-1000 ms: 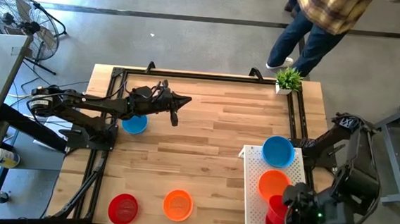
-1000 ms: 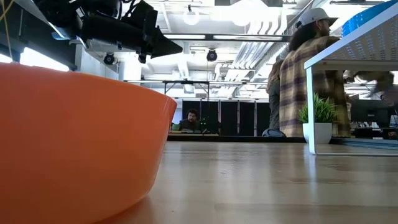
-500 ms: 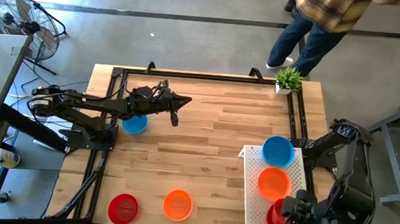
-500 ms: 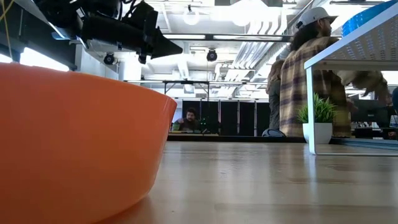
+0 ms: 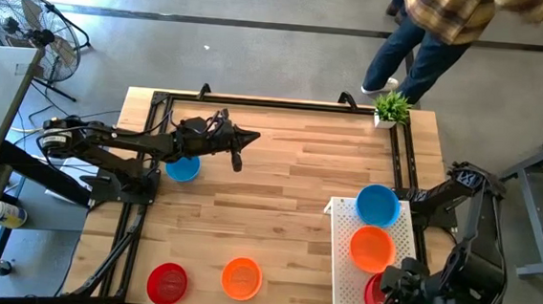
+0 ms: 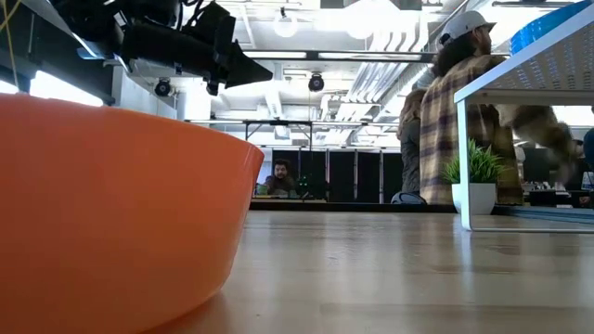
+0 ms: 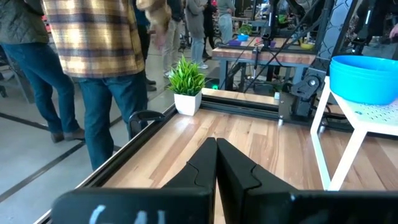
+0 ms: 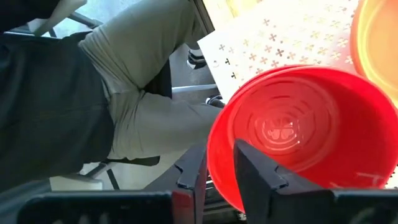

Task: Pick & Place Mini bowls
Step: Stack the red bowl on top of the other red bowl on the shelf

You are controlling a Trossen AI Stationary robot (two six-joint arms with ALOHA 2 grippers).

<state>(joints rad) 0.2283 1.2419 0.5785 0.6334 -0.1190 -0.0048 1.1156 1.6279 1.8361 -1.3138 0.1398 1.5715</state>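
Three mini bowls sit in a row on the white perforated tray [image 5: 345, 272] at the table's right: blue [image 5: 377, 205], orange [image 5: 372, 249] and red [image 5: 375, 295]. My right gripper [image 8: 217, 157] is at the tray's near end, part open at the red bowl [image 8: 292, 130]. Three other bowls rest on the wood: blue [image 5: 183, 169] under my left arm, red [image 5: 167, 283] and orange [image 5: 242, 277] by the near edge. The orange one [image 6: 111, 213] fills the low view's left. My left gripper [image 5: 243, 148] hovers shut above the far left of the table, touching nothing [image 7: 216, 143]. My right gripper straddles the red bowl's rim [image 8: 214, 177] on its side nearest the table's near edge. One finger [image 8: 252, 168] is inside the bowl and one finger [image 8: 193, 174] is outside. The bowl is over the tray's near end beside the orange bowl [image 8: 379, 43]; whether it rests there I cannot tell.
A small potted plant [image 5: 391, 108] stands at the far right corner. A black frame rail [image 5: 256, 100] runs round the table's edges. A person in a plaid shirt [image 5: 433, 29] stands just beyond the far edge. Bare wood [image 5: 287, 201] lies in the table's middle.
My right arm has drawn back toward the table's near edge with the red bowl, and less of that bowl now shows beside the arm. The person beyond the far edge has shifted a little.
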